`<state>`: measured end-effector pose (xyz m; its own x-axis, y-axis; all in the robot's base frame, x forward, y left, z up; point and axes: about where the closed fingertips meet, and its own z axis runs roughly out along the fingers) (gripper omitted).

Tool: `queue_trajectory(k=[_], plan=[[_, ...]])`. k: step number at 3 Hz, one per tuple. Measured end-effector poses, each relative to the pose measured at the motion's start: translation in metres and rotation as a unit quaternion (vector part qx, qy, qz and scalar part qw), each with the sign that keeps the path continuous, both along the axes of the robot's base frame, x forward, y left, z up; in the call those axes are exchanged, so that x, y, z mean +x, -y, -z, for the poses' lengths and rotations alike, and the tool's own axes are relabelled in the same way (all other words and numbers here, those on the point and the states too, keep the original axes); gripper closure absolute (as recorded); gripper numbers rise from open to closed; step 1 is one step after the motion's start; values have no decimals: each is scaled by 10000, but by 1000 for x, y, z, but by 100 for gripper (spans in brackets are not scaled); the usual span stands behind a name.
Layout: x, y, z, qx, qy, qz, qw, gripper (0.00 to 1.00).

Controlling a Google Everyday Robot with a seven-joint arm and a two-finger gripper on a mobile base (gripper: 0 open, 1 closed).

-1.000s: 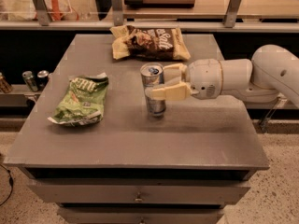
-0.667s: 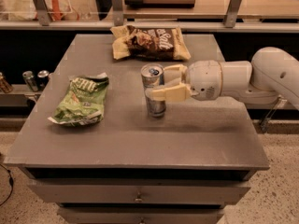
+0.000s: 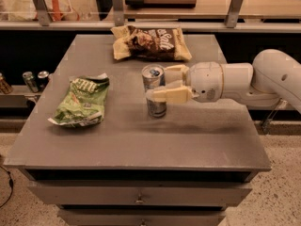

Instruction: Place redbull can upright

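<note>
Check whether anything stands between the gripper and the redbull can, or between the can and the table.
Nothing visible does. The gripper has its fingers on both sides of the redbull can, which stands upright on the table. The green bag and brown bag lie apart from it.

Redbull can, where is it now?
In the camera view the redbull can stands upright near the middle of the table, right of the green bag and in front of the brown bag, with the end effector around it.
</note>
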<state>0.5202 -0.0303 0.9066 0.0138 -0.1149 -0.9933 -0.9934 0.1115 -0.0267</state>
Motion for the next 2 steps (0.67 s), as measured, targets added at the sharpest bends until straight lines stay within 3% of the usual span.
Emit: queue_trajectory(k=[1,2], plan=[[-1,-1,0,4,21,-9,10000,0],[-2,-1,0,-7,29,-11,10000,0]])
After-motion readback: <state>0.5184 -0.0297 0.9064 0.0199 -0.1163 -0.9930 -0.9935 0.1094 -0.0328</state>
